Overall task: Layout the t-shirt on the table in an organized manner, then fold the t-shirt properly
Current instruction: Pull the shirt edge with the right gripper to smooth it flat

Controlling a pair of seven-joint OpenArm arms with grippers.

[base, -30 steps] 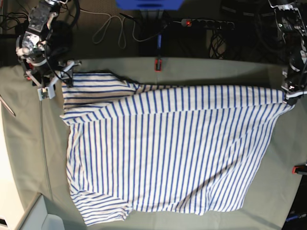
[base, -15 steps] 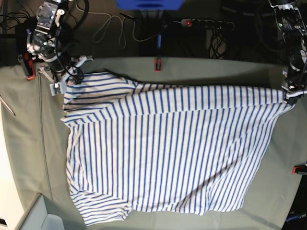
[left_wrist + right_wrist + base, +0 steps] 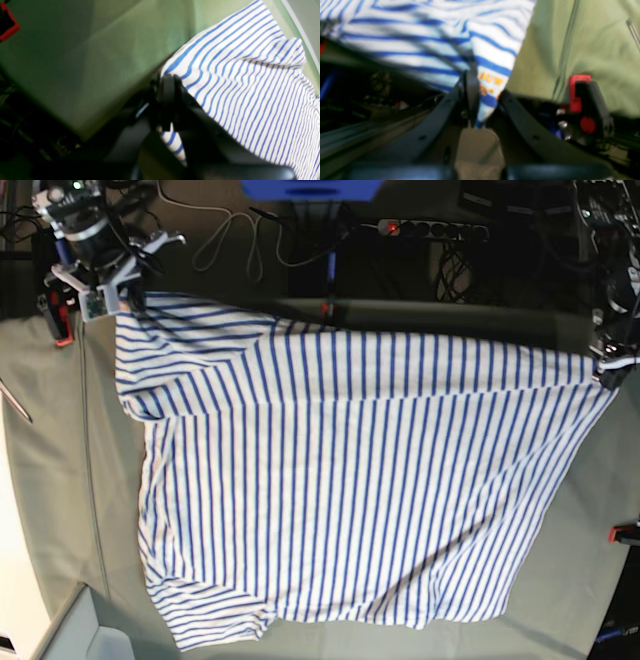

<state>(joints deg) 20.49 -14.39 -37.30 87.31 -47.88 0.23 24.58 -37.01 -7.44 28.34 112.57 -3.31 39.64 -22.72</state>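
1. The shirt (image 3: pixel 340 480) lies spread across the bench (image 3: pixel 50 480), its stripes running near-to-far in the base view, and it covers most of the middle of the green cloth.
2. Its far edge is lifted off the bench and stretched between the two arms, from the far-left corner to the far-right corner.
3. The right gripper (image 3: pixel 112 290) is at the far left of the base view, at the shirt's far-left corner. In the right wrist view its jaws are clamped on a fold of striped fabric (image 3: pixel 485 95) that carries small orange lettering (too blurred to read).
4. The left gripper (image 3: pixel 607 370) is at the far right of the base view, at the shirt's far-right corner. In the left wrist view its jaws are pressed together on the shirt's edge (image 3: pixel 172 100), with a bit of striped cloth showing below the grip.
5. The near edge of the shirt rests flat, with a rumpled, folded-under patch at the near-left corner (image 3: pixel 215 620).
6. A red-and-black clamp (image 3: pixel 328 313) sits at the far edge of the bench, partly behind the raised fabric; another red clamp (image 3: pixel 625 532) is at the right edge.
7. A power strip (image 3: pixel 430 227) with a lit red switch and loose cables (image 3: pixel 235 235) lie on the dark floor beyond the bench.
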